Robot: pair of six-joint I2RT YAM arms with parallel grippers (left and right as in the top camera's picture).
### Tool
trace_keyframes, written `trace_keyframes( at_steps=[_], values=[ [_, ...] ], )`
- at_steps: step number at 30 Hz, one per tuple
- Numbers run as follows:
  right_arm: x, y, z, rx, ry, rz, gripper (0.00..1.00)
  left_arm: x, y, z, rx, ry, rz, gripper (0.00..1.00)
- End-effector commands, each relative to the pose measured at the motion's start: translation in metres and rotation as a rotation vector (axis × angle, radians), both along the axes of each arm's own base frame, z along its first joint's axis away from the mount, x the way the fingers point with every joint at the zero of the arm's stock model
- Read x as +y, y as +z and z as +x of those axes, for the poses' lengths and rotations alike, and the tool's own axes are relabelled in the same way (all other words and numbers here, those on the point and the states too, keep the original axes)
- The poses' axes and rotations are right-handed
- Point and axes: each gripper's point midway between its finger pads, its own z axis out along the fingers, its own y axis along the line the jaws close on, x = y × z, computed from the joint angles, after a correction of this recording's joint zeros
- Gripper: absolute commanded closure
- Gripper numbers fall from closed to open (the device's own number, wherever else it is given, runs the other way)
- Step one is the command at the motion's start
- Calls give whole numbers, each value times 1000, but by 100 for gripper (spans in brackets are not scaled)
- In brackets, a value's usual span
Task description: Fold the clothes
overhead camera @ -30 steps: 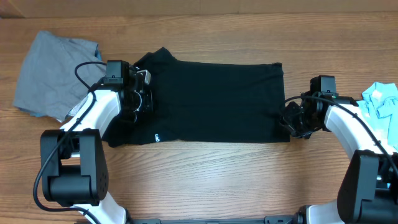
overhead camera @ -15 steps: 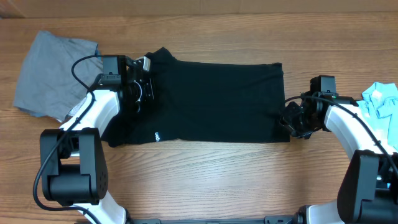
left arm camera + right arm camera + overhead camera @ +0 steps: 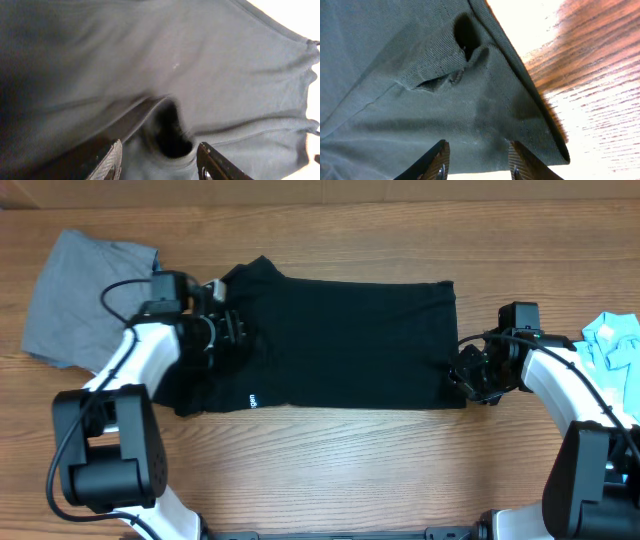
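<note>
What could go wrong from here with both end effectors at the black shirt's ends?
The left end effector stands open over a raised ridge in the black shirt; closing there could pinch extra layers and fold in a crease.
The right end effector straddles the hem corner; a shallow bite might slip.
The grey garment lies near the left end and could get dragged.

I am picking out only one bit of print from the overhead view, tiny white lettering (image 3: 253, 402) near the lower left edge of the black shirt (image 3: 350, 345), and I am finding it too small to read.
</note>
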Motion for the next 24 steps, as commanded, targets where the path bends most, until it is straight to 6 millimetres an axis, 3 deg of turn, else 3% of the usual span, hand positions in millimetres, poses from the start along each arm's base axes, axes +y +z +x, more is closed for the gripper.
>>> trace_keyframes(
  at_steps=[1,5,8,14,19,24],
  values=[
    [-5,9,6,-33,0,-25,57,26,15,2,-20,-10,-7,47],
    [-5,9,6,-33,0,-25,56,58,5,-19,57,14,34,47],
    [-5,9,5,-32,0,-24,56,69,3,-24,67,17,49,47],
    [-5,9,5,-29,1,-23,53,69,5,-17,22,-10,69,45],
    [-3,9,5,-29,1,-15,53,74,-1,-10,-33,-85,198,45],
    [-3,9,5,-29,-2,-15,52,61,1,-3,-76,-149,227,44]
  ],
)
